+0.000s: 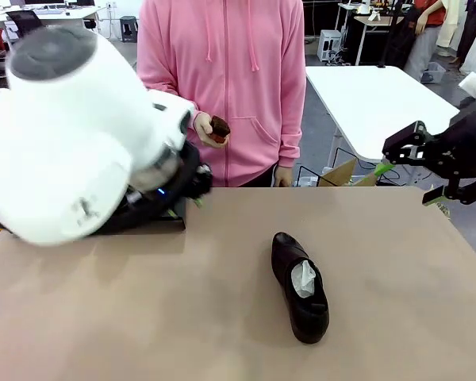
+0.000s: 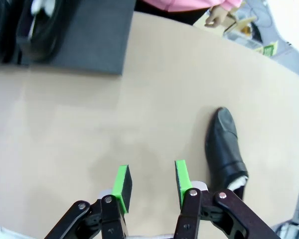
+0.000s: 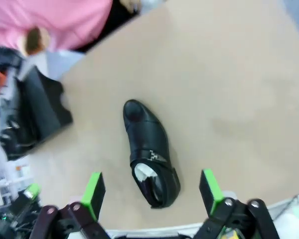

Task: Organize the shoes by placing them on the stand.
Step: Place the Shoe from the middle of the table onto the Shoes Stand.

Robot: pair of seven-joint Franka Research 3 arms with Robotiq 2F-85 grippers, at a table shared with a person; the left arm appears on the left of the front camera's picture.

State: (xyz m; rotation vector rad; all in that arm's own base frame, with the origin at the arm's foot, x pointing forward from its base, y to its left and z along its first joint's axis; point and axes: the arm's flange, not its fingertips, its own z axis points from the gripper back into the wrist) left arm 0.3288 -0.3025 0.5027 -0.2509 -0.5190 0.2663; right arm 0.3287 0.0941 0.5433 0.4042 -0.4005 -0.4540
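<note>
One glossy black shoe (image 1: 301,298) lies alone on the tan table, toe towards the person, with white paper stuffed inside. The matte-black stand (image 2: 84,35) sits at the far left with at least one more shoe (image 2: 40,25) on it. In the front view my bulky left arm (image 1: 71,135) hides most of the stand (image 1: 155,221). My left gripper (image 2: 152,184) hovers open over bare table, with the shoe (image 2: 224,149) off to its right. My right gripper (image 3: 152,189) is open wide well to the right of the shoe (image 3: 147,144); it (image 1: 411,183) hangs beyond the table's right edge.
A person in a pink hoodie stands at the far side, holding a small brown brush (image 1: 220,128). A white table (image 1: 381,99) stands behind at the right. Cardboard pieces (image 1: 341,173) poke up at the far edge. The tan tabletop (image 1: 182,317) around the shoe is bare.
</note>
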